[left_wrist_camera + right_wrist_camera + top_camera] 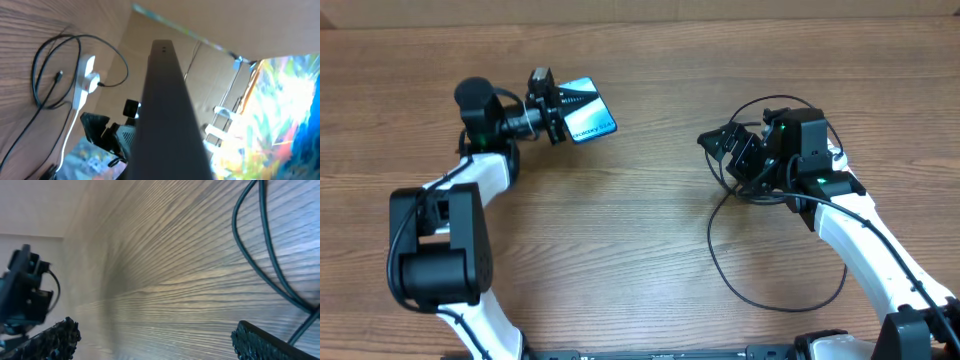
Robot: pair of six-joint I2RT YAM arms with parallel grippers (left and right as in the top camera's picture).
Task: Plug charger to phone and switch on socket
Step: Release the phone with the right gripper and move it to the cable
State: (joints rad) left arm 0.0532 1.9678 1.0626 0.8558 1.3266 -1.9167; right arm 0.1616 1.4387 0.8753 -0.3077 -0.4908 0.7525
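Observation:
My left gripper (556, 108) is shut on the phone (588, 118) and holds it tilted above the table at the back left, its light blue screen facing up. In the left wrist view the phone (162, 110) shows edge-on as a dark bar. The charger (720, 262), a thin black cable, loops on the table around my right arm. Its small connector tip (59, 76) lies free on the wood. The white socket (84, 80), with a red switch mark, is mostly hidden under the right arm in the overhead view. My right gripper (722, 150) (155, 337) is open and empty, low over the table beside the cable (260, 245).
The wooden table (640, 250) carries everything. The cable loops trail toward the front right edge (790, 305). A cardboard wall (165, 20) stands behind the table. The left arm (22, 297) shows far off in the right wrist view.

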